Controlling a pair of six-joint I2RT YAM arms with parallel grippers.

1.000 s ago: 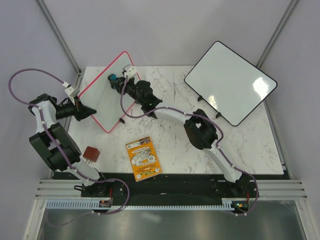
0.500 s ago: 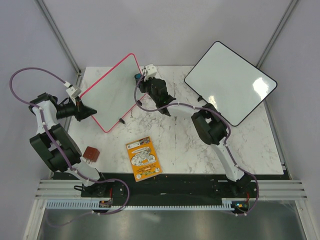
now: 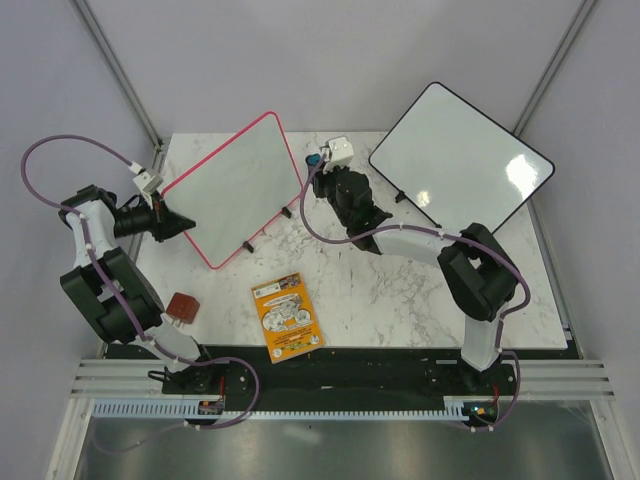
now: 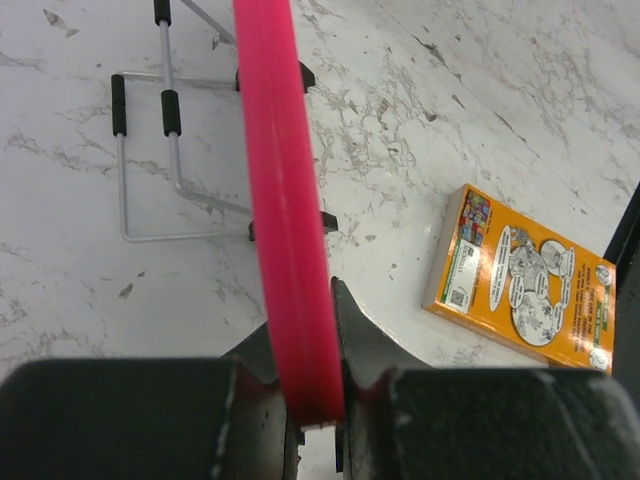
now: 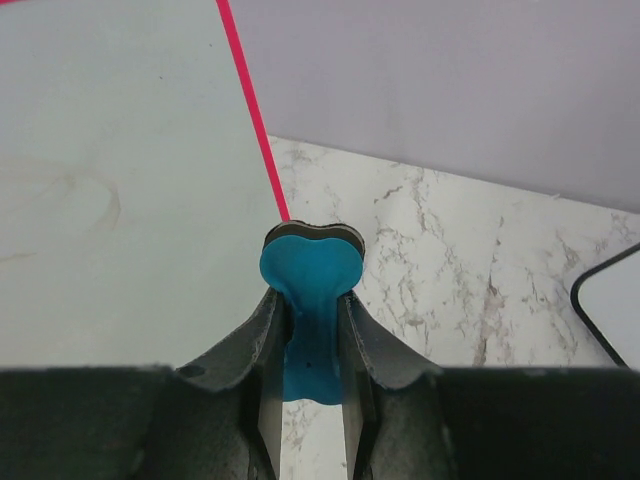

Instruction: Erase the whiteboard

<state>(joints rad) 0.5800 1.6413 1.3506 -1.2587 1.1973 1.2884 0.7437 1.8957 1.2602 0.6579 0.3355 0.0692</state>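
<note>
The whiteboard (image 3: 232, 185) stands propped on its wire stand (image 4: 150, 170) on the worktop (image 3: 400, 290). The left fingers (image 4: 352, 345) are closed on the left edge of its pink frame, evidently to brace the whiteboard against wiping pressure. The right fingers (image 5: 262, 335) are clamped narrowly on a teal eraser (image 5: 308, 285), held just beside the whiteboard's right edge and apart from its surface; faint marks show on the whiteboard face, so the wiping appears unfinished.

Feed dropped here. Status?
Left gripper shut on whiteboard frame. Right gripper shut on eraser, just off its edge. Faint marks on it. Nothing blocking.
</note>
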